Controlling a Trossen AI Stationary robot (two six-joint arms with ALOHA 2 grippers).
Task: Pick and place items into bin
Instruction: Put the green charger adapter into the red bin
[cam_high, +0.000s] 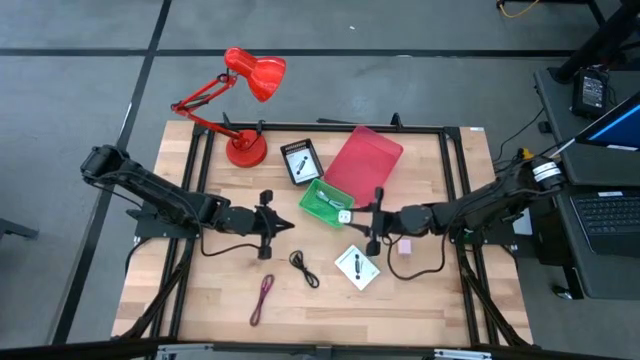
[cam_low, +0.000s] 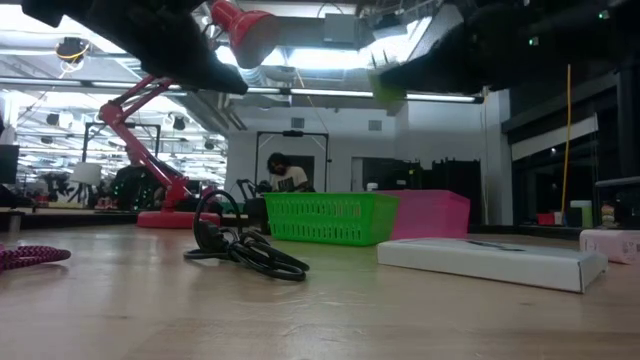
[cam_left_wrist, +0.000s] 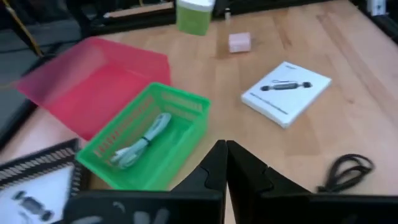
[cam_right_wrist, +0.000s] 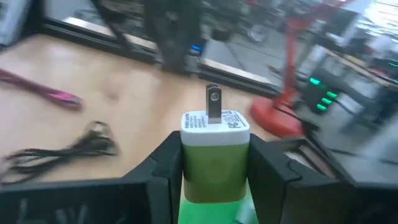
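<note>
Right wrist view showed the green charger clamped between the right end effector's fingers, prongs up, held above the green basket beside the pink bin on the desk. Left end effector hung nearby, fingers together, empty. A black cable lay further out.

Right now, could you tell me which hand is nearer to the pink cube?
Right. The right hand, shut on a green and white plug, hovers over the edge of the green bin, nearer the pink cube. The left hand, shut and empty, is farther off, across the green bin.
</note>
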